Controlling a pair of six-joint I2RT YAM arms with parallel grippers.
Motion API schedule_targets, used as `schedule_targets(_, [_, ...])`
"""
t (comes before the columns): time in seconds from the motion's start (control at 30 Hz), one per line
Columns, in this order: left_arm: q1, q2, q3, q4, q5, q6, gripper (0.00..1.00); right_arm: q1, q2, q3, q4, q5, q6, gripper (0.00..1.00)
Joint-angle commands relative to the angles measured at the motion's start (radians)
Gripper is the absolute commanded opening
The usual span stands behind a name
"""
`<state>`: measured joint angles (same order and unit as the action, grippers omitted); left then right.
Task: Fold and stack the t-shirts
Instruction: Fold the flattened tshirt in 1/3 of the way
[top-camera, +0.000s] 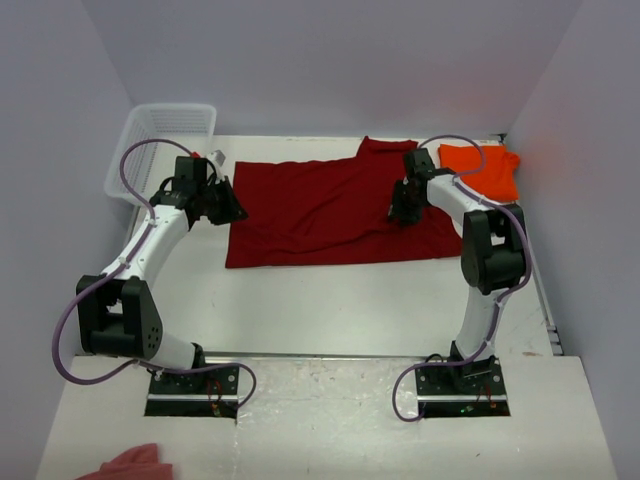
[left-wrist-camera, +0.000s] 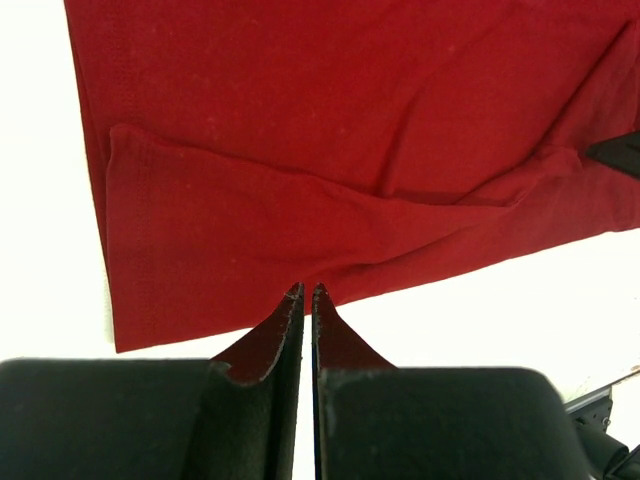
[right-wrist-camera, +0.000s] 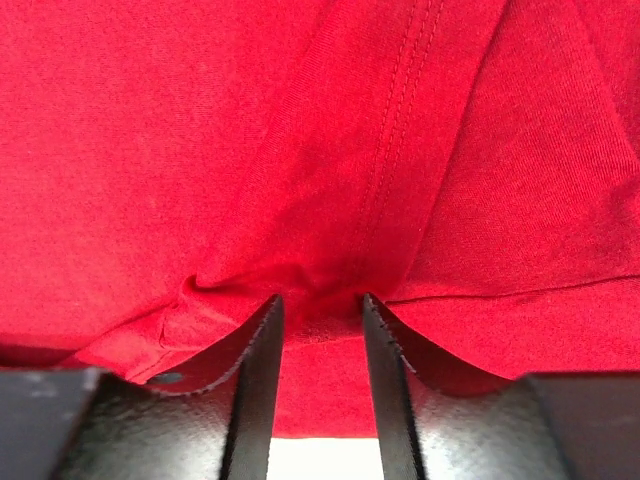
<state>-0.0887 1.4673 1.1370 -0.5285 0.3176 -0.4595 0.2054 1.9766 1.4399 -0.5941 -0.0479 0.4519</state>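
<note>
Crimson shirt (top-camera: 320, 215) spread flat mid-table; orange shirt (top-camera: 485, 168) folded at far right corner. Right gripper (right-wrist-camera: 320, 300) part open at a crimson fold. Left gripper (left-wrist-camera: 307, 292) fingers together at hem. Basket (top-camera: 165, 125) far left.

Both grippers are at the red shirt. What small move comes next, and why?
Probably close the right gripper on the cloth and open the left, to grasp the shirt. The right gripper is part open at bunched cloth of the red shirt, the left gripper looks shut above its edge, and it lies spread flat.

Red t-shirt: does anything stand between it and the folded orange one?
No loose object does. Only the right gripper sits there, its jaws on the red t-shirt, beside the orange t-shirt.
</note>
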Motion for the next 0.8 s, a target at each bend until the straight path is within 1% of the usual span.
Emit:
schedule_targets(0.0, [-0.003,-0.005,0.021,0.027,0.029,0.031,0.06,-0.001,-0.021,0.010,0.022,-0.009,-0.004,0.40])
schedule_targets(0.13, [-0.003,0.001,0.015,0.028,0.032,0.032,0.06,-0.001,-0.027,-0.019,0.024,0.003,-0.005,0.41])
schedule_targets(0.3, [-0.003,0.002,0.009,0.035,0.037,0.027,0.06,-0.001,-0.027,-0.019,0.020,0.003,-0.007,0.21])
schedule_targets(0.33, [-0.003,0.004,0.010,0.032,0.040,0.027,0.06,-0.001,-0.027,-0.015,0.020,0.000,-0.005,0.16])
schedule_targets(0.37, [-0.003,0.002,0.009,0.032,0.038,0.027,0.06,-0.001,-0.027,-0.012,0.020,-0.003,-0.007,0.08])
schedule_targets(0.43, [-0.003,0.001,0.007,0.033,0.037,0.028,0.07,-0.001,-0.028,0.003,0.020,-0.009,-0.007,0.00])
schedule_targets(0.6, [-0.003,0.011,-0.002,0.036,0.026,0.032,0.07,0.012,-0.039,0.063,0.031,-0.009,-0.044,0.00])
schedule_targets(0.77, [-0.003,0.033,-0.002,0.041,0.018,0.030,0.06,0.012,0.013,0.212,-0.016,-0.039,-0.058,0.00])
